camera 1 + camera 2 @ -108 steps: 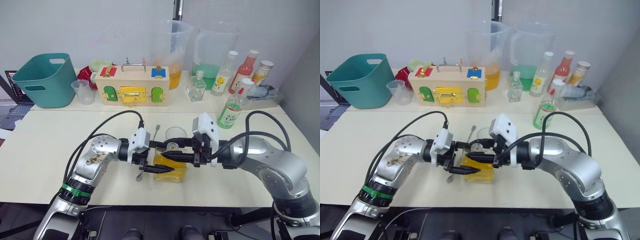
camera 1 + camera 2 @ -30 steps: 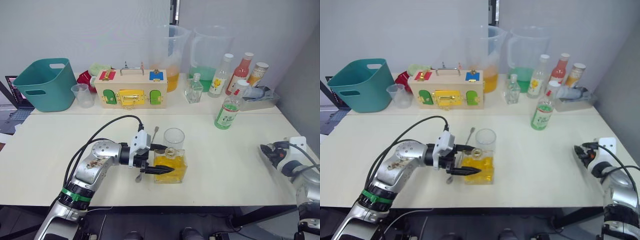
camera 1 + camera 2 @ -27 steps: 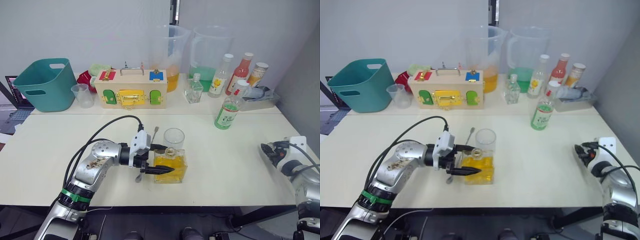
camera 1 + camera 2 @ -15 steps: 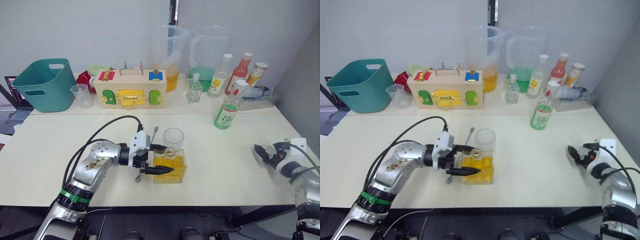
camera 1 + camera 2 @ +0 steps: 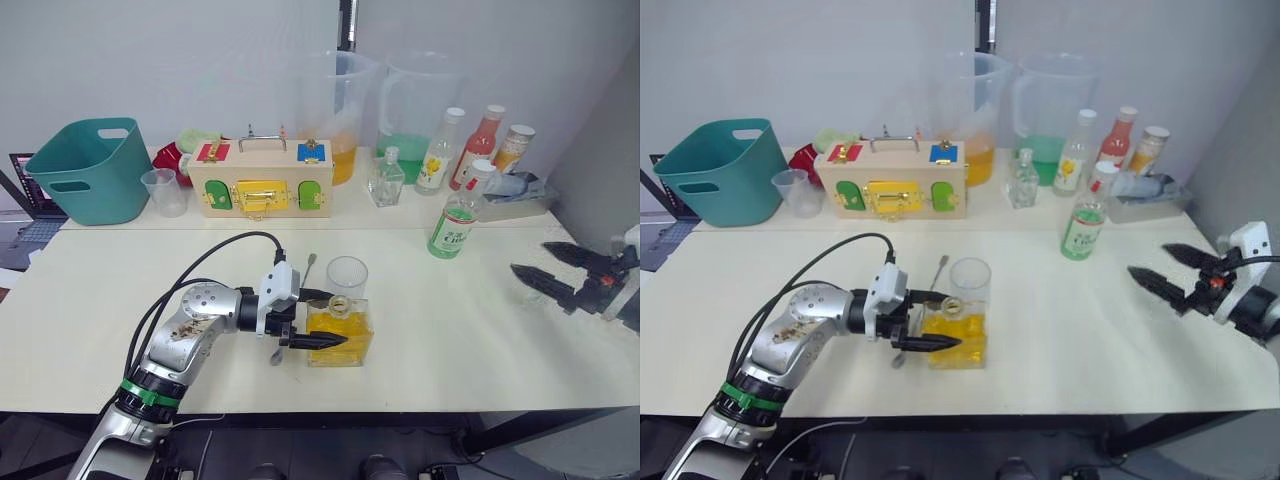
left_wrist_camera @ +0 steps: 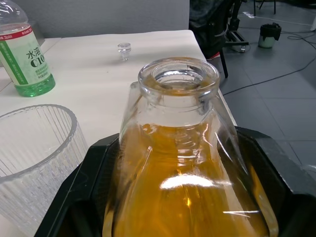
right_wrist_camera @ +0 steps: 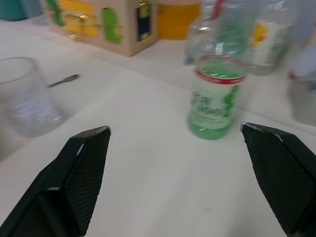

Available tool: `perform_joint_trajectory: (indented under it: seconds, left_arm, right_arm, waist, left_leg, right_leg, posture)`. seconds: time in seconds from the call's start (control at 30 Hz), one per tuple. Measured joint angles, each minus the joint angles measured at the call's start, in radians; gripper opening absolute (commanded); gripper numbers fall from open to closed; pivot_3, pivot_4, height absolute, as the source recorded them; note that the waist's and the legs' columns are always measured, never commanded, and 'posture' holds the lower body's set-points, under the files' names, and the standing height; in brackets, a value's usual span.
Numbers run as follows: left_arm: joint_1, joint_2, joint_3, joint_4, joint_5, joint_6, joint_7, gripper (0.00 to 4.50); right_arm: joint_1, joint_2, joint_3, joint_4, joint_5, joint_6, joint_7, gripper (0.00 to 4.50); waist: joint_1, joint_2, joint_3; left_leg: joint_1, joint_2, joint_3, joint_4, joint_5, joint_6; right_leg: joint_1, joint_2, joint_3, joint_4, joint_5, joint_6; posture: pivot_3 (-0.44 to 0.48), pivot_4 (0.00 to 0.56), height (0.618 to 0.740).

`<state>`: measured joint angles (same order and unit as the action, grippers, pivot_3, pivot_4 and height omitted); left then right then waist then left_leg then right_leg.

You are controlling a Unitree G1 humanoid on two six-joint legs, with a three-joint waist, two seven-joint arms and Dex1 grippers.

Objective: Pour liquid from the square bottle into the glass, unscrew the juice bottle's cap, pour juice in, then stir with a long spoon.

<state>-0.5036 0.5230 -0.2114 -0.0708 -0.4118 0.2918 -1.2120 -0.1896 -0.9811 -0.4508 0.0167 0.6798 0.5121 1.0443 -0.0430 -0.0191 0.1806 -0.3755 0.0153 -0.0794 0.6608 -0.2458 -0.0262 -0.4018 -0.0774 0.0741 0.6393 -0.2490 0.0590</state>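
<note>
Raised, right fingers [image 5: 1172, 270] gape empty; left fingers [image 5: 322, 318] clamp square bottle [image 5: 340, 329].

Left claw [image 6: 190, 197] grips open-necked square bottle [image 6: 182, 163]; glass [image 6: 34, 153] beside; stopper [image 6: 124, 49] on table.

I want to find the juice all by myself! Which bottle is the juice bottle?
Look along the back of the table at the row of bottles on the robot's right. The juice bottle stands alone, nearer than that row. It has pale green juice and a green-and-white label, unlike the yellow-fruit bottle and red bottle.
</note>
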Motion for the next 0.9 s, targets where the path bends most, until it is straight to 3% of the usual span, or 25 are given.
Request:
perform_joint_trajectory:
  seconds: [0.1,0.4,0.7,0.9]
  left_arm:
    - [0.01,0.016,0.005,-0.032,-0.006,0.032,0.009,2.8]
    - [0.104,0.079,0.105,-0.169,-0.131,0.215,0.067,2.8]
    - [0.235,0.18,0.298,-0.257,-0.25,0.331,0.133,2.8]
    - [0.222,0.291,0.428,-0.255,-0.265,0.363,0.147,2.8]
  right_arm:
    - [-0.008,-0.031,0.011,-0.125,0.061,0.098,0.023,4.48]
    - [-0.122,-0.029,0.154,-0.269,0.172,0.25,0.067,4.48]
    - [-0.239,-0.016,0.268,-0.224,0.167,0.26,0.166,4.48]
    - [-0.255,-0.018,0.329,-0.169,0.132,0.263,0.221,4.48]
  waist:
    - [-0.004,0.0,0.0]
    - [-0.001,0.0,0.002]
    - [0.001,-0.002,0.006]
    - [0.006,-0.005,0.008]
  left_leg:
    - [0.0,0.001,0.0,0.0,0.0,0.0]
    - [-0.006,0.001,-0.001,0.0,0.0,0.0]
    - [-0.011,0.001,-0.001,0.0,0.0,0.0]
    - [-0.018,0.0,-0.001,0.0,0.0,0.0]
  right_leg:
    - [-0.001,0.001,0.0,0.0,0.0,0.0]
    - [-0.005,0.0,-0.001,-0.001,-0.001,0.0]
    - [-0.011,0.0,-0.001,0.001,0.0,0.0]
    - [-0.021,0.0,-0.001,0.003,0.0,-0.001]
  posture:
    - [0.0,0.15,0.74]
    - [0.0,0.15,0.74]
    - [0.0,0.15,0.74]
    - [0.0,0.15,0.74]
